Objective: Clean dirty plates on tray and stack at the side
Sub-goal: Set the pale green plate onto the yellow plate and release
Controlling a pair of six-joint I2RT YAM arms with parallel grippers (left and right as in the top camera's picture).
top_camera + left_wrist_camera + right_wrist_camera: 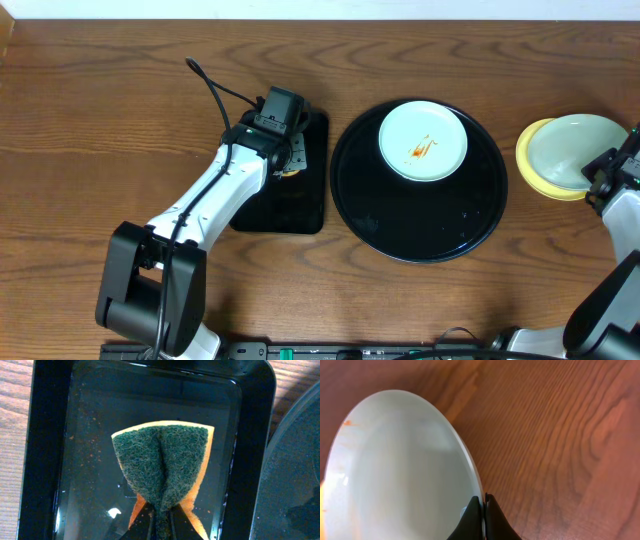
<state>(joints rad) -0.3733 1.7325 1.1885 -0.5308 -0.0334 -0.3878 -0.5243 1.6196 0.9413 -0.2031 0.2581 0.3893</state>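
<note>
A mint-white plate (423,140) with an orange-red smear sits on the round black tray (420,225), at its far side. A second mint-white plate (578,148) (395,470) lies tilted on a pale yellow plate (530,165) at the right. My right gripper (603,175) (483,510) is shut on that mint plate's rim. My left gripper (280,150) (161,520) is shut on a green and orange sponge (162,465), holding it over the rectangular black tray (45,450).
The rectangular black tray (300,205) sits left of the round tray, with wet crumbs in it. A black cable (215,95) runs over the left arm. The wooden table (90,130) extends to the left.
</note>
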